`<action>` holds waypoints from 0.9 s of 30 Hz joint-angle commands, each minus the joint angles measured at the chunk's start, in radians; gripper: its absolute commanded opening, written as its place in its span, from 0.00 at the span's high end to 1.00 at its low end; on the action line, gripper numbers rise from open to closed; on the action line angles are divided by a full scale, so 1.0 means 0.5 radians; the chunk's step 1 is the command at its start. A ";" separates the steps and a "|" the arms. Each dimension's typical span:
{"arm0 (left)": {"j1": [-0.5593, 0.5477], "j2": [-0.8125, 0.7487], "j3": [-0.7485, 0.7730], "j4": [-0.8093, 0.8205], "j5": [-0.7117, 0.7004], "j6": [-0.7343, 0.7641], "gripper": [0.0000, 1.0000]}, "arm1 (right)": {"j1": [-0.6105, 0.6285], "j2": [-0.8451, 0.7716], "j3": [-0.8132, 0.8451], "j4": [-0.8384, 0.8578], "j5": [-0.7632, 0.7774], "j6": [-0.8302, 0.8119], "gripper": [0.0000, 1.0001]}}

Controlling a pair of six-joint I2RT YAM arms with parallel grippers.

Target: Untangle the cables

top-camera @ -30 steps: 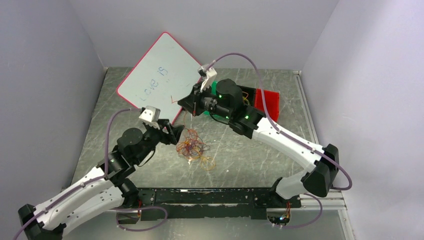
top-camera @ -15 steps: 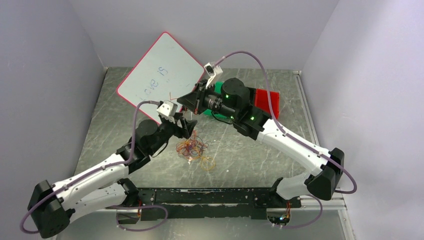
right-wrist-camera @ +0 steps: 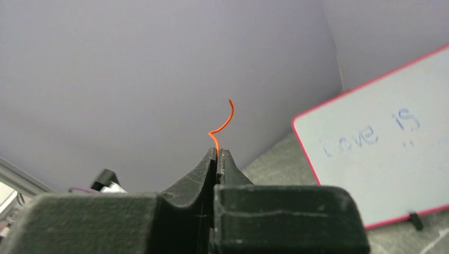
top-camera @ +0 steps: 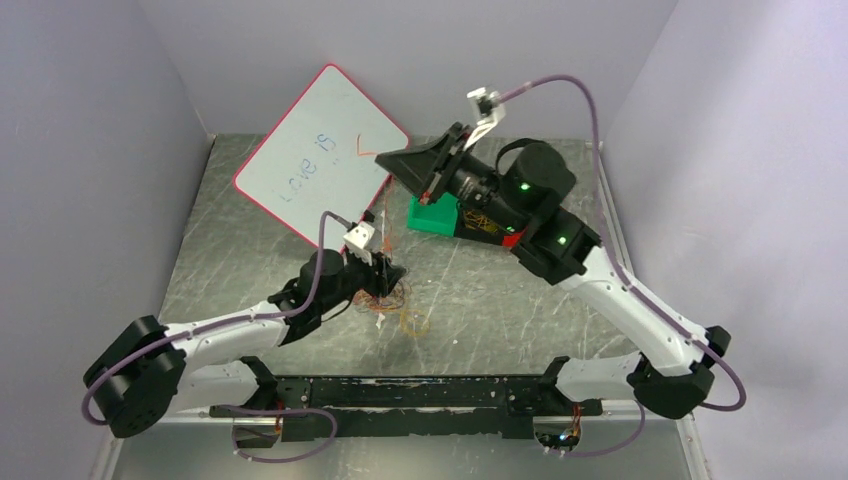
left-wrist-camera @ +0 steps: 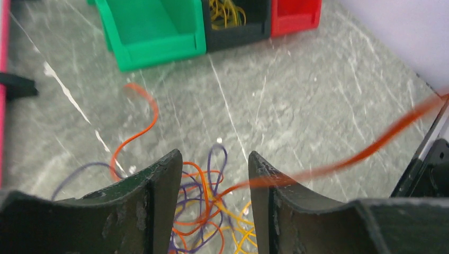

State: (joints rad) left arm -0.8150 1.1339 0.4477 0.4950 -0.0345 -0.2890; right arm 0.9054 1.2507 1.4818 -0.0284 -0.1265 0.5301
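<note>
Right wrist: right claw pinches orange cable (tip curling).

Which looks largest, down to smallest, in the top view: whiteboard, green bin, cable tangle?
1. whiteboard: clearly largest.
2 and 3. green bin and cable tangle: these look about alike, and both are partly hidden, so I won't rank them.

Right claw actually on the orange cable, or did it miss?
Touching. The right wrist view shows the right claw shut, with the orange cable pinched between its tips and the free end curling out above.
</note>
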 commanded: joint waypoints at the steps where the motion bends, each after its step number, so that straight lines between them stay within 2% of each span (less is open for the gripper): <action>1: 0.010 0.099 -0.086 0.242 0.167 -0.076 0.47 | 0.008 -0.077 0.165 -0.029 0.070 -0.073 1.00; 16: 0.008 0.474 -0.242 0.463 0.214 -0.136 0.53 | 0.011 -0.207 0.481 -0.180 0.290 -0.319 1.00; 19: 0.008 0.490 -0.264 0.448 0.196 -0.137 0.57 | 0.010 -0.234 0.500 -0.230 0.377 -0.398 1.00; 24: 0.010 0.418 -0.296 0.257 -0.004 -0.235 0.59 | 0.010 -0.278 0.424 -0.277 0.525 -0.502 1.00; 27: 0.010 0.316 -0.314 0.050 -0.264 -0.341 0.58 | 0.010 -0.268 0.407 -0.376 0.628 -0.551 1.00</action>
State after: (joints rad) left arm -0.8150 1.3495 0.3103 0.6239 -0.0143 -0.3870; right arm 0.9054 1.1164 1.7031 -0.1486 0.0990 0.3149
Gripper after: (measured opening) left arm 0.410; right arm 0.015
